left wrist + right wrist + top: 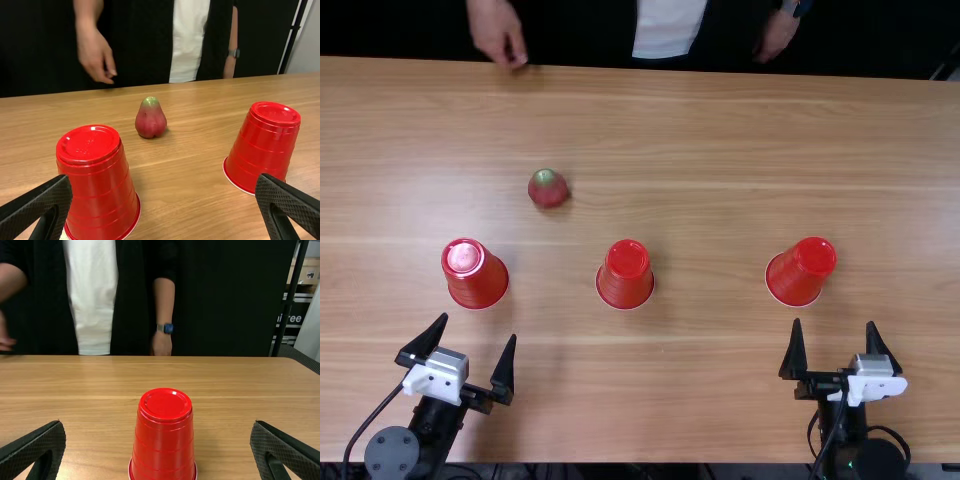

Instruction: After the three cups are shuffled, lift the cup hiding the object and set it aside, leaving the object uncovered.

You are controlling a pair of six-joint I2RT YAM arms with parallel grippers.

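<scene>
Light brown wooden table [720,130], seen from above, with a person in dark clothes standing at its far edge. Three red plastic cups stood upside down in a row across the middle: the left cup [473,272], the middle cup [625,273] and the right cup [802,270], each well apart from the next. A small red fruit [548,187] with a green tip sat in the open at about one o'clock from the left cup, covered by nothing. The person's hand [500,38] hovered at twelve o'clock, near the far edge, touching none of these.

The left gripper [477,330] waited at six o'clock from the left cup, fingers spread wide and holding nothing. The right gripper [834,324] waited at about five o'clock from the right cup, likewise spread and empty.

The hiding had apparently not begun, so the job at this point was probably to watch. Both arms would do best to hold back from the row and leave the person room, while the cup placed over the fruit is followed through every swap.

What lay under the cups could not be seen (their rims sat flat on the wood).
</scene>
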